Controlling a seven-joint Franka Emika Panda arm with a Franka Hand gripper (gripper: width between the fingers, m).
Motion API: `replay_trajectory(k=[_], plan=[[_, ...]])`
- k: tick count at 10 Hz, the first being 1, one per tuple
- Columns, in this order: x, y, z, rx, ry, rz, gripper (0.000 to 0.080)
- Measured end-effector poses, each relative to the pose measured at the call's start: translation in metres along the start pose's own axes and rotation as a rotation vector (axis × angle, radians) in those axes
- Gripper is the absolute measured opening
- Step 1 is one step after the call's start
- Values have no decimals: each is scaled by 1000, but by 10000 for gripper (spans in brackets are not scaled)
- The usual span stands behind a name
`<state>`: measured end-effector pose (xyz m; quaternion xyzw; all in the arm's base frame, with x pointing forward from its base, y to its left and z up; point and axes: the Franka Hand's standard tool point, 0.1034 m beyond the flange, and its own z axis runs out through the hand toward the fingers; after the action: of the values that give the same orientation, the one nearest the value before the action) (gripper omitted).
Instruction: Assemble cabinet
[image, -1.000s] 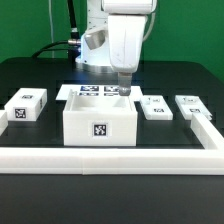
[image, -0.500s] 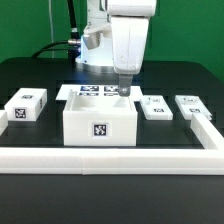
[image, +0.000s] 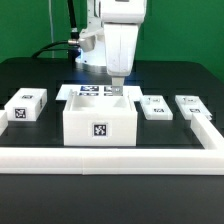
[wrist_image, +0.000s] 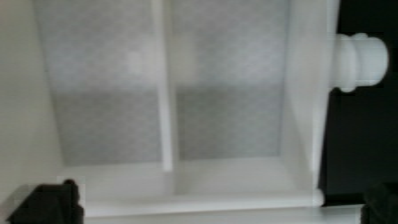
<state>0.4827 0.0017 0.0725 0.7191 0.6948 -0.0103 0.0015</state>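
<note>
Shifted toward the exterior view's left since before, my claw (image: 117, 91) hangs at the far wall of the central cabinet (image: 99, 122); it is fully open. Either side sit small blocks (image: 25, 105), a rail (image: 110, 158) nearer.

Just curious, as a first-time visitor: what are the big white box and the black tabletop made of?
The cabinet looks like matte white plastic: uniform colour, crisp moulded edges, a fine grain inside. The table seems a dark matte sheet or cloth, hardly any glare; which, I cannot tell.
</note>
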Motion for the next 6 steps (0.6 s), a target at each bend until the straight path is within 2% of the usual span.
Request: replay_trajectory(k=[4,5,6], plan=[[0,-1,2,1,1,3,798],[1,-14,9,8,4,1,798],[2,-23,15,3,8,-7,798]])
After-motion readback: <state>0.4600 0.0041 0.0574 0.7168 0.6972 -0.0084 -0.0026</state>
